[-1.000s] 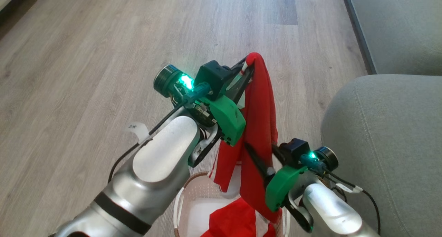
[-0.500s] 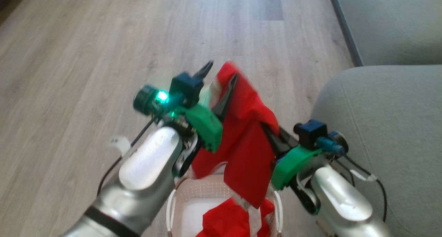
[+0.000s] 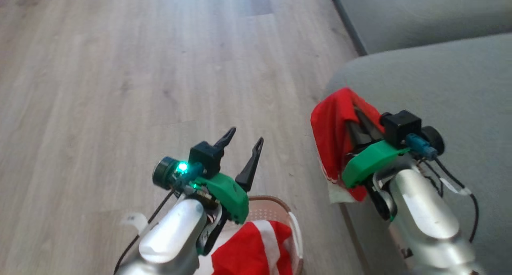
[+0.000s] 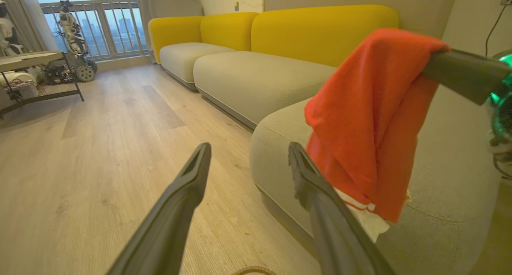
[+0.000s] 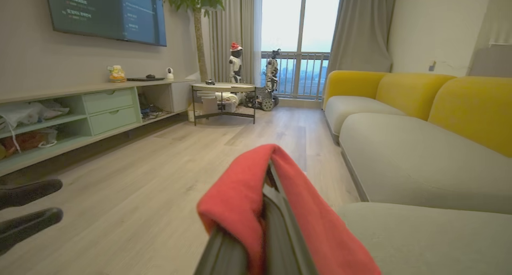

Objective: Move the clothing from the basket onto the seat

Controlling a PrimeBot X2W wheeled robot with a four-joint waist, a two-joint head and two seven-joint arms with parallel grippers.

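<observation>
One red garment (image 3: pixel 332 127) hangs draped over my right gripper (image 3: pixel 356 117), which is shut on it at the front left corner of the grey-green seat (image 3: pixel 440 79). Its white-trimmed hem dangles down the cushion's side (image 4: pixel 280 155). In the right wrist view the red cloth (image 5: pixel 240 195) wraps the closed fingers (image 5: pixel 276 227). My left gripper (image 3: pixel 246 135) stands open and holds nothing, above the floor just beyond the basket (image 3: pixel 294 223). A second red garment with a white stripe (image 3: pixel 248 253) lies in the basket. In the left wrist view the held garment (image 4: pixel 368 119) hangs right of the spread fingers (image 4: pixel 188 187).
Pale wood floor (image 3: pixel 120 87) spreads to the left and ahead. More sofa cushions with yellow backs (image 5: pixel 404 159) run along the right wall. Far off stand a round low table (image 5: pixel 224 89), a TV shelf (image 5: pixel 80 115) and other robots by the window (image 5: pixel 236 63).
My left gripper has let go of the garment, opened and dropped lower. My right gripper has carried the garment right, to the seat's corner. The head camera has turned right.
</observation>
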